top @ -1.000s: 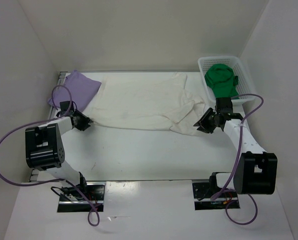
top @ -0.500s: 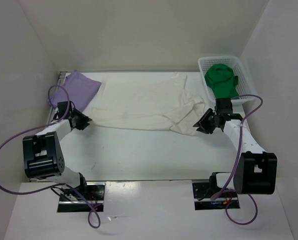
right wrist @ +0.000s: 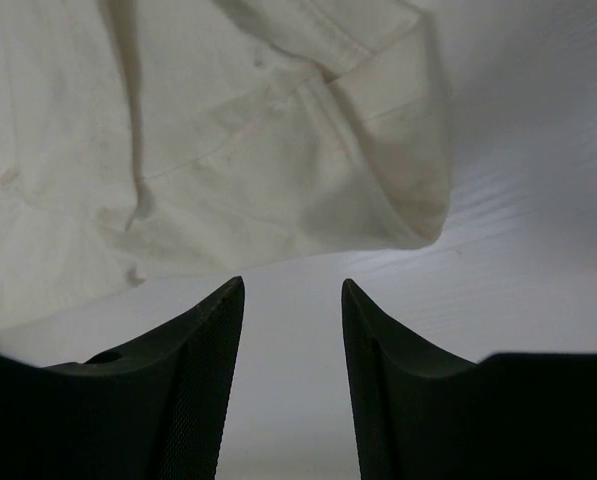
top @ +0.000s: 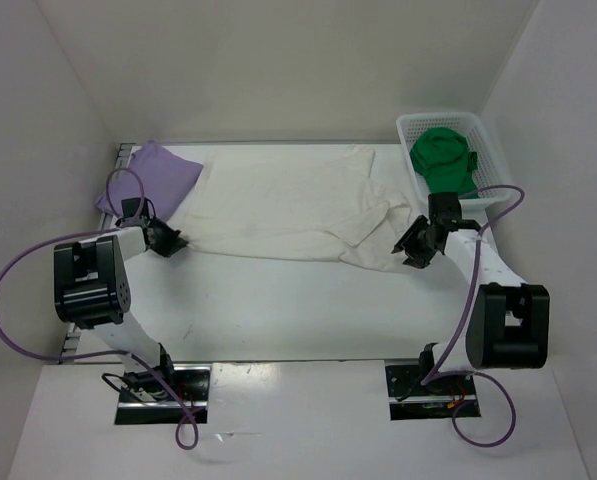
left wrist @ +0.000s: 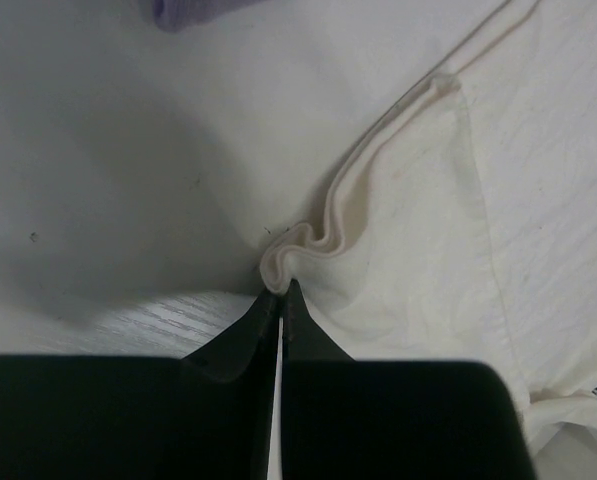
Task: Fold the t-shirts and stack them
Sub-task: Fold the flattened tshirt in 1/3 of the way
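The cream white t-shirt (top: pixel 288 205) lies spread flat across the middle of the table. My left gripper (top: pixel 173 243) is at its near left corner. In the left wrist view that gripper (left wrist: pixel 281 292) is shut on the bunched hem of the cream shirt (left wrist: pixel 428 230). My right gripper (top: pixel 410 250) sits at the shirt's rumpled right side. In the right wrist view it (right wrist: pixel 292 290) stands open just short of the cream cloth (right wrist: pixel 228 150), with bare table between the fingers. The lavender t-shirt (top: pixel 156 175) lies folded at the back left. The green t-shirt (top: pixel 443 155) lies in the basket.
A white mesh basket (top: pixel 490 145) stands at the back right corner, right behind my right arm. White walls close in the table on the left, back and right. A corner of the lavender shirt (left wrist: pixel 188 10) shows at the top of the left wrist view.
My left gripper has closed onto the cream shirt's corner hem. The right gripper's jaws have spread wider and that arm has shifted slightly toward the back.
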Robot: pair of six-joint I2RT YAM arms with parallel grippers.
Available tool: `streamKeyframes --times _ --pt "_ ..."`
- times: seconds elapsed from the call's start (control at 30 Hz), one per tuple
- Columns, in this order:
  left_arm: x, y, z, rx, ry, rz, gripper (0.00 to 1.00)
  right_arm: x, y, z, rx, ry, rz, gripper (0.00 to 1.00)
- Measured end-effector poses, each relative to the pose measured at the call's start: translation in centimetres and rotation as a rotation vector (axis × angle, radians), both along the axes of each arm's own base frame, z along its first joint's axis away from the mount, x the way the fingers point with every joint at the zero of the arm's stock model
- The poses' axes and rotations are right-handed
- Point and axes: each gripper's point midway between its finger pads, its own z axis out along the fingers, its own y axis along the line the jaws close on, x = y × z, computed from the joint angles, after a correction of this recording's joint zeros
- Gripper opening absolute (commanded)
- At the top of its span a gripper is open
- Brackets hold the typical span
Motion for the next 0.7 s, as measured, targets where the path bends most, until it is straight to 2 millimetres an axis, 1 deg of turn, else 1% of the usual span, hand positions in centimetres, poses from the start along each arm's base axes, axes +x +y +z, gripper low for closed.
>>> streamKeyframes --times 0.1,0.2,0.27,0.3,0.43,0.53,0.6,0.63,0.7 --pt "-0.6 0.2 0.1 0.014 0.002 -0.011 0.00 0.6 -1.2 -0.6 -0.068 0.025 -0.014 0.50" --pt "-2.6 0.4 0.1 0.027 0.023 -0.010 0.00 0.9 -2.2 -1.1 -0.117 0.048 -0.026 0.50" --pt "-3.7 0.4 0.1 0.030 0.036 -0.007 0.00 0.8 -2.5 -1.9 -0.138 0.077 -0.025 0.50" --pt "-4.0 0.4 0.1 0.031 0.043 -0.006 0.00 0.7 -2.7 -2.4 -0.145 0.096 -0.024 0.47" --pt "-4.3 0.4 0.0 0.040 0.053 -0.018 0.00 0.0 -3.2 -4.3 -0.171 0.168 -0.024 0.47" --pt "-4.4 0.4 0.0 0.042 0.054 -0.022 0.00 -0.3 -3.4 -5.2 -0.185 0.205 -0.025 0.47" --pt "-4.4 0.3 0.0 0.039 0.053 -0.025 0.00 -0.4 -3.6 -5.8 -0.193 0.225 -0.026 0.40" --pt "-4.4 0.3 0.0 0.036 0.052 -0.027 0.00 -0.4 -3.7 -6.1 -0.198 0.234 -0.025 0.28" --pt "-4.4 0.2 0.1 0.030 0.050 -0.031 0.00 -0.2 -3.9 -6.3 -0.208 0.245 -0.027 0.15"
